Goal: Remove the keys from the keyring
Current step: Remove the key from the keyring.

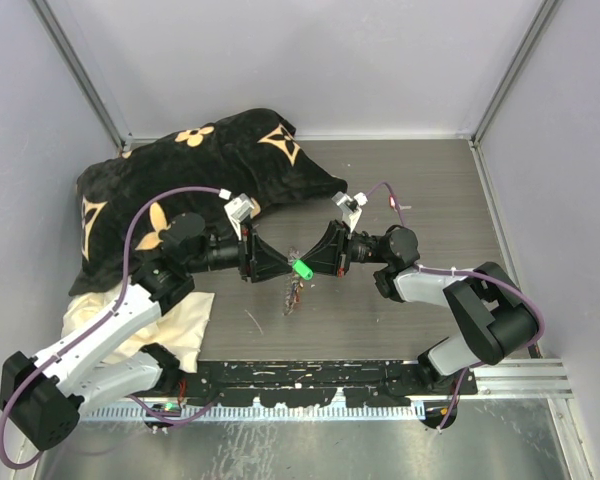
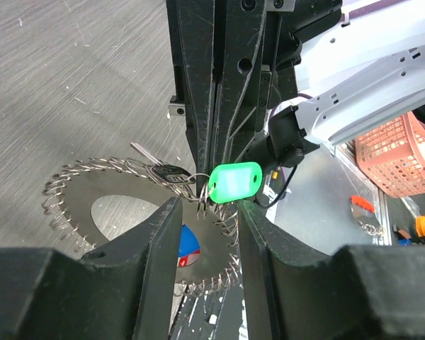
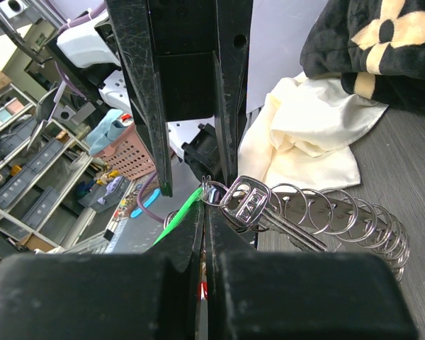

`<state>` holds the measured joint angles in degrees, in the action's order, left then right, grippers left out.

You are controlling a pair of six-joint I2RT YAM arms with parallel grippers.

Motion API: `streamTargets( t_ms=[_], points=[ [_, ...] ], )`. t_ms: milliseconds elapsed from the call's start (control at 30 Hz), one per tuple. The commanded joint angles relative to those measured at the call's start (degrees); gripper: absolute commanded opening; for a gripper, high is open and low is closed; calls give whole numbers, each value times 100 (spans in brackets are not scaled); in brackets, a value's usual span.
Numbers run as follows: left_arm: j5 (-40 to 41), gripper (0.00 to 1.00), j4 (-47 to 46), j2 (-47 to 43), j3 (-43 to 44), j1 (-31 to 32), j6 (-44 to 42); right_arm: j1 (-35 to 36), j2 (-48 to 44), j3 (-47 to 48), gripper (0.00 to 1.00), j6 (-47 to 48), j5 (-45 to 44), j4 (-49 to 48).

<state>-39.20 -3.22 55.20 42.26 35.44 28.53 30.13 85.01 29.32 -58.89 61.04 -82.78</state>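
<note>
grey wood-grain counter (image 1: 430,200), with pale walls (image 1: 330,60) on three sides, is where we work, and both arms meet above its middle. our right gripper (image 3: 205,212) is pressed fully closed. its tips pinch thin wire at the top edge of the keyring (image 3: 340,216), right where a small split ring (image 3: 210,190) hangs. the coil dangles from that pinch, and we cannot tell whether its lower end touches the counter. facing it, our left gripper (image 2: 209,207) stands partly apart, straddling the coil's edge and the lower corner of the green tag (image 2: 234,182). we cannot make out that it clamps anything.

just beside the pinch the keys (image 3: 249,202) crowd together. one silver-headed key lies against the coil's loops and the green tag sits at the right gripper's tips. a blue tag (image 2: 190,242), with a speck of red under it, shows lower down inside the loop. further out, at the far left, a black cushion (image 1: 180,170) with tan flowers rests on the counter. a cream cloth (image 1: 140,320) lies nearer the left arm's base.

we judge the task barely begun: every key we can see is threaded on the coil, and we spot none lying loose on the counter. what is left is to work each small ring round and off the wire, the green tag likely first, then the others.
</note>
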Motion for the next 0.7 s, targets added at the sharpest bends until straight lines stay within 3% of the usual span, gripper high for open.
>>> streamTargets(
  t_ms=[0,667],
  points=[
    [-227,37,-499,69,27,-32,139,-40,-239,25,1,-51,-94,-659],
    [-249,13,-423,258,105,-32,161,-51,-231,15,1,-63,-101,-656]
  ],
)
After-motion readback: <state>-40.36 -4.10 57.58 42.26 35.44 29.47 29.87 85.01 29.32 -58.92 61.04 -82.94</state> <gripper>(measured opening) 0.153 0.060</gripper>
